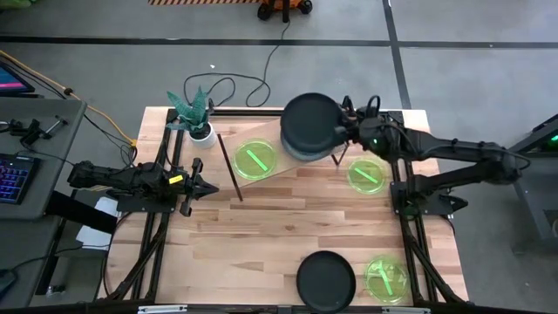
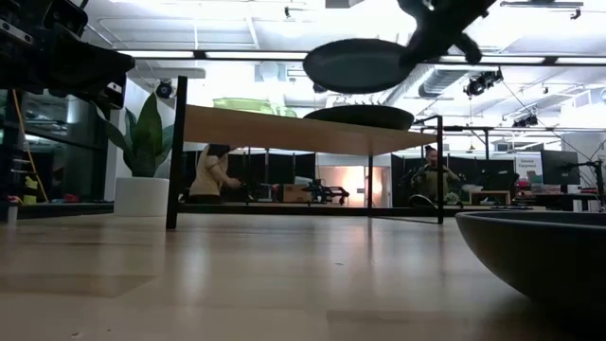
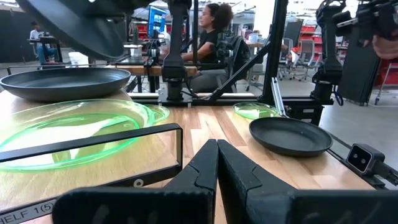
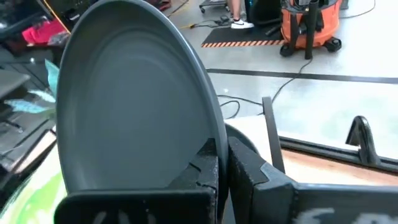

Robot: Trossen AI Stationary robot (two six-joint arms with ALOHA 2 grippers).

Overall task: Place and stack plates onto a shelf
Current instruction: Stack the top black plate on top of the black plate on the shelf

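The right gripper pinches the rim of a matte dark grey round plate, held tilted, face up, above another grey plate on the light wooden shelf. The left gripper waits, fingers closed and empty.

My right gripper held a grey plate over the shelf — green plate beside it; left gripper shut, idle.
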